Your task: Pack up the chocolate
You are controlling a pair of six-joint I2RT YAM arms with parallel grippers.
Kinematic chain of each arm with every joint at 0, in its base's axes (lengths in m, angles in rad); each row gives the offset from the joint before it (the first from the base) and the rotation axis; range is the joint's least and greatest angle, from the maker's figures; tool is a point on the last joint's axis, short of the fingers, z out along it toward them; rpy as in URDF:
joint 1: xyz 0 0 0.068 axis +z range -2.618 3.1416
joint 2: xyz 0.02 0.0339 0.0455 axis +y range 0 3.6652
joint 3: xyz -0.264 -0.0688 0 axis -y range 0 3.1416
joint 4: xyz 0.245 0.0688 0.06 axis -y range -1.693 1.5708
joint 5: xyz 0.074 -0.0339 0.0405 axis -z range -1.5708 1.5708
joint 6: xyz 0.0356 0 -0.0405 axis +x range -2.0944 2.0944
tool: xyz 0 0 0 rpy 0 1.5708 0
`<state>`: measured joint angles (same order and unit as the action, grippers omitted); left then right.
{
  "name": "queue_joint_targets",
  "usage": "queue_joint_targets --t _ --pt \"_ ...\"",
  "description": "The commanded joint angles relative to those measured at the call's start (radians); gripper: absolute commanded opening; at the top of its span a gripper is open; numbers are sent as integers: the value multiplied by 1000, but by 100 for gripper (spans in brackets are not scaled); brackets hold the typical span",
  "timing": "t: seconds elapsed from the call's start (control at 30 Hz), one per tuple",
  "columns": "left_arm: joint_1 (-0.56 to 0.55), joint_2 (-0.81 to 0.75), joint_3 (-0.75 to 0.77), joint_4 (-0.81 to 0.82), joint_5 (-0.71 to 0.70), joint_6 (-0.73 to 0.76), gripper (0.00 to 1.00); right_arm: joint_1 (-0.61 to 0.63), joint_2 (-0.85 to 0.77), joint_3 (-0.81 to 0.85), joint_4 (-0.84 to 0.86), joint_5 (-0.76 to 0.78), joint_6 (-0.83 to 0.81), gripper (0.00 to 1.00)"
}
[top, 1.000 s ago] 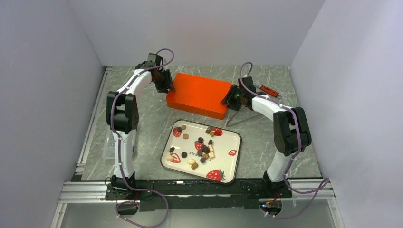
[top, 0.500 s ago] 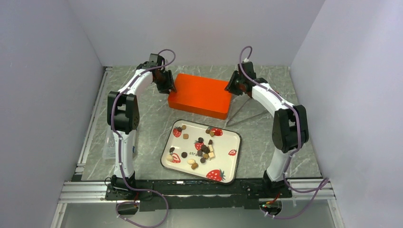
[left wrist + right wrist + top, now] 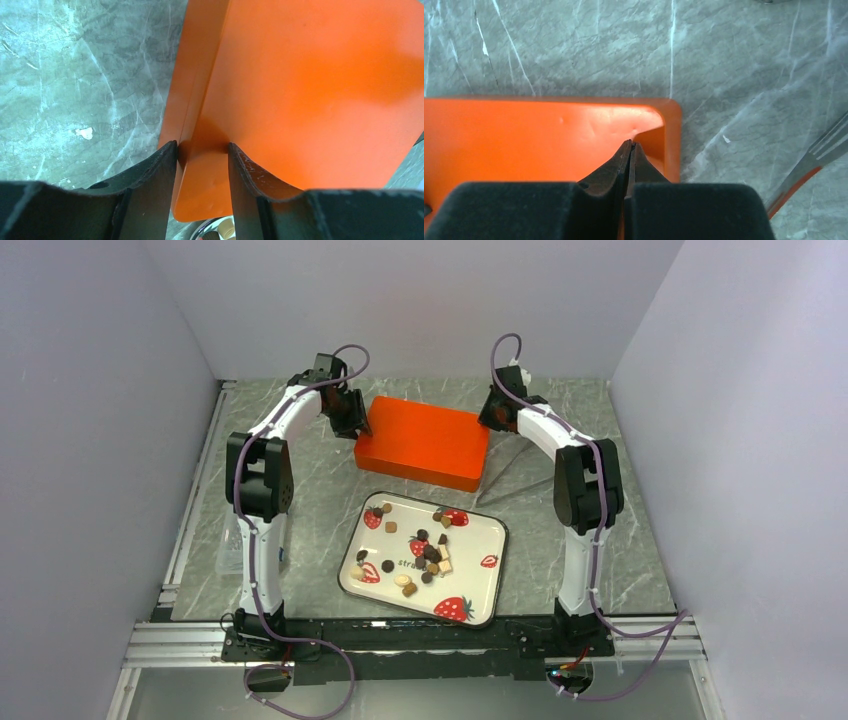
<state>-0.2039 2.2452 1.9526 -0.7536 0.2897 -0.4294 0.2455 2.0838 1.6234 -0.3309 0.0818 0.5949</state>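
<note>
Your left gripper (image 3: 202, 147) pinches the orange lid (image 3: 425, 435) at its left edge; right gripper (image 3: 630, 145) is closed, empty, over its far-right corner. Lift level. The chocolate (image 3: 430, 552) lies on the tray (image 3: 480, 540) by the table's near edge.

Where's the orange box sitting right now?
In the top view the orange box lies toward the table's far side, just beyond the strawberry-print tray, between the left gripper at its left end and the right gripper at its right end.

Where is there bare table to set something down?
Bare table between left arm and tray; another patch between tray and right arm; a strip behind the orange box. Crowded: chocolate mid-tray, utensil right of the box.
</note>
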Motion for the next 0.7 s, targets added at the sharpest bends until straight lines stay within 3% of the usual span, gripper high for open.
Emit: queue_joint_targets --t 0.0,0.33,0.53,0.67 --pt "-15 2 24 -66 4 18 46 -14 27 -50 -77 82 -25 0" --pt "-15 0 70 -76 -20 33 49 -13 -33 26 -103 -4 -48 0" --pt "-17 -16 168 -88 -32 79 52 -8 -53 124 -160 -39 -55 12" --pt "-17 -74 196 -66 -44 101 65 -8 -91 157 -182 -47 -56 33"
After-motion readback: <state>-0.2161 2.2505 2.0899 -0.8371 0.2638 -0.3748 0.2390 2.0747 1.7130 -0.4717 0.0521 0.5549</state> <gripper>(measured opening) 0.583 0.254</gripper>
